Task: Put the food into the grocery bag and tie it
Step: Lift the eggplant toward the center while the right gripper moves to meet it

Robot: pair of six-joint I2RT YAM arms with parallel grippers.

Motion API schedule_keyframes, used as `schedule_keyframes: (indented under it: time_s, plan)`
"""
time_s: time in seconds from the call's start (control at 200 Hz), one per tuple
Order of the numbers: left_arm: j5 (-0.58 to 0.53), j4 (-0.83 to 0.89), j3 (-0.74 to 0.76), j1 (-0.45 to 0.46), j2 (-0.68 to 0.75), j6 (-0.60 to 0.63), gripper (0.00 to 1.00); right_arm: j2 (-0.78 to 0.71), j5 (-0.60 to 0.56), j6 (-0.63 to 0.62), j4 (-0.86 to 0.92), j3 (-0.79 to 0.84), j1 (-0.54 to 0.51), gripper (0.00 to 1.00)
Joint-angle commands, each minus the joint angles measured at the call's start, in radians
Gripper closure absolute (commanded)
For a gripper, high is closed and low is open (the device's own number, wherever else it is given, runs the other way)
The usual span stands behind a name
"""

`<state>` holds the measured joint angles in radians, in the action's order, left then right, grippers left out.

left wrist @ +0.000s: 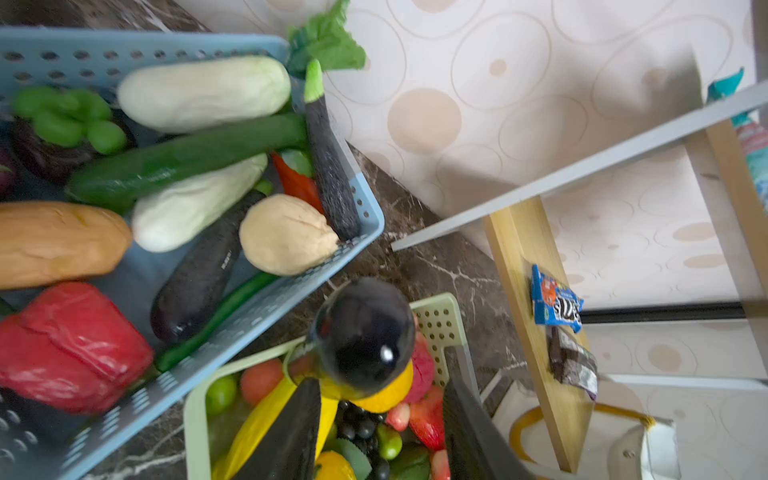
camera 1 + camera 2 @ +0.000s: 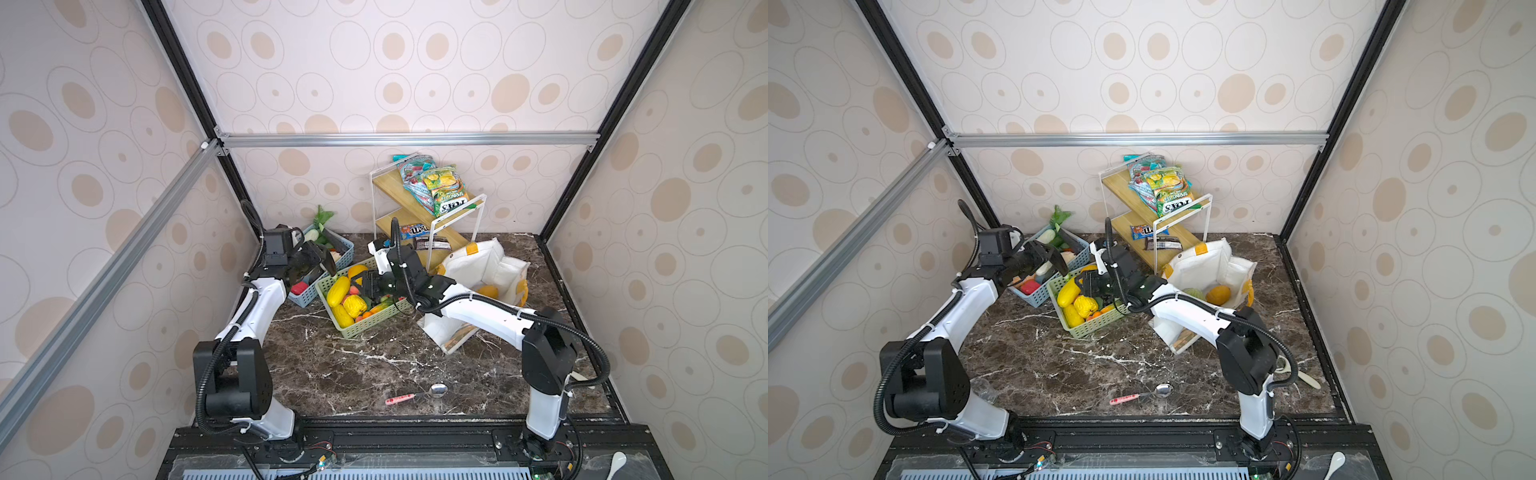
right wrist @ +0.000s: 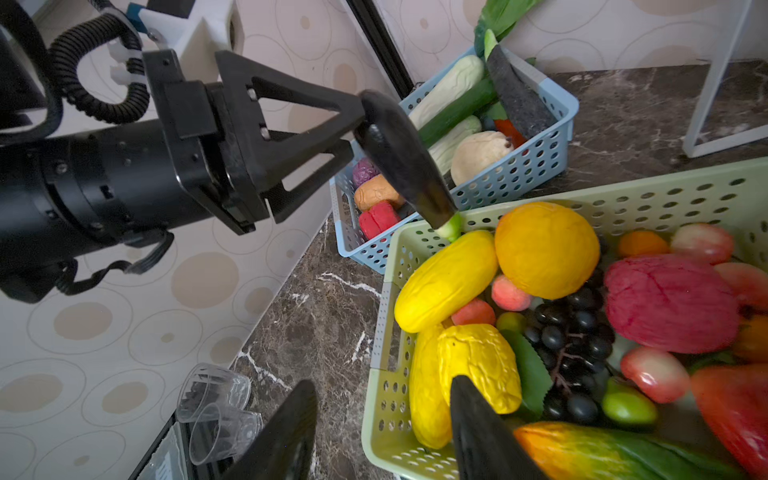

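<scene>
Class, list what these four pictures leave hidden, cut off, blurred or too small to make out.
- Both top views: grocery bag front, hidden by the right arm.
- Both top views: print on the spoon handle, too small.
- Left wrist view: snack packet, cut off by the edge.
- Right wrist view: green basket floor, buried under fruit.

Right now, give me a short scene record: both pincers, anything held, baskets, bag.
left pincer: shut on dark eggplant, stem end down near the green basket rim
right pincer: open, holding nothing, at the green basket's edge
green basket: fruit inside
blue basket: vegetables inside
grocery bag: mouth open, holds orange fruit and green piece
</scene>
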<state>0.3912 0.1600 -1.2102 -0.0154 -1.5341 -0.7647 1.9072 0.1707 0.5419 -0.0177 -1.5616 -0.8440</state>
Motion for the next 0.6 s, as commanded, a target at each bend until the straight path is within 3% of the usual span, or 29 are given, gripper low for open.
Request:
schedule_keyframes:
  time_s: [0.0, 0.295, 0.455, 0.595]
  plan:
    - [-0.013, -0.025, 0.026, 0.036, 0.016, -0.021, 0.51, 0.042, -0.03, 0.017, -0.079, -0.034, -0.009, 0.45]
    - [-0.087, -0.015, 0.027, 0.043, -0.027, 0.021, 0.53, 0.039, -0.051, 0.02, -0.076, 0.009, -0.009, 0.45]
    - [-0.303, 0.062, -0.036, 0.11, -0.093, 0.214, 0.46, 0.032, -0.054, 0.028, -0.077, 0.027, -0.009, 0.45]
    - [-0.381, -0.001, -0.004, 0.144, -0.104, 0.325, 0.37, 0.029, -0.05, 0.036, -0.068, 0.037, -0.009, 0.45]
